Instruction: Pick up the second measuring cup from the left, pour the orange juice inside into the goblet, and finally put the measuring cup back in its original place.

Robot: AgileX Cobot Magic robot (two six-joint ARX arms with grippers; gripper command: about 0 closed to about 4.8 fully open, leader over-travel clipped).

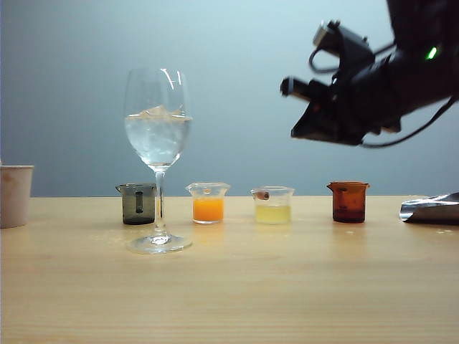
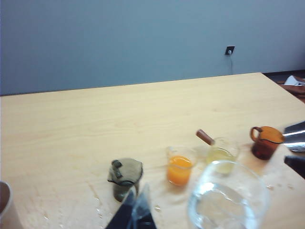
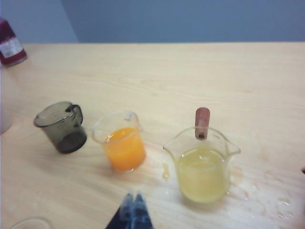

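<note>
1. Nearest on the light wooden surface [image 1: 229, 287] stands the goblet [image 1: 158, 129], upright, its bowl holding clear liquid and its round foot just in front of the row of cups.
2. Behind it four small cups stand in a row from left to right. The smoky grey cup [image 1: 138, 203] is leftmost, partly behind the goblet's stem.
3. Next right is the second measuring cup [image 1: 208, 203], clear, upright and touched by nothing. The orange juice [image 1: 208, 209] fills its lower part.
4. Further right is a clear cup [image 1: 272, 205] of pale yellow-green liquid with a brown handle at its rim, then an amber cup [image 1: 348, 201] at the right end.
5. A pale paper cup [image 1: 14, 195] sits at the left edge, and a smooth silver metal scoop [image 1: 432, 208] lies at the right edge.
6. The right gripper [image 3: 133, 206] hangs above the surface, over the right end of the row. In its wrist view the tips lie together, just on the near side of the orange and yellow cups, holding nothing.
7. The left gripper [image 2: 135, 210] shows only in its own wrist view, near the grey cup and beside the goblet. Its dark tips meet at a point, with nothing between them.
8. A plain blue-grey wall closes the far side.
</note>
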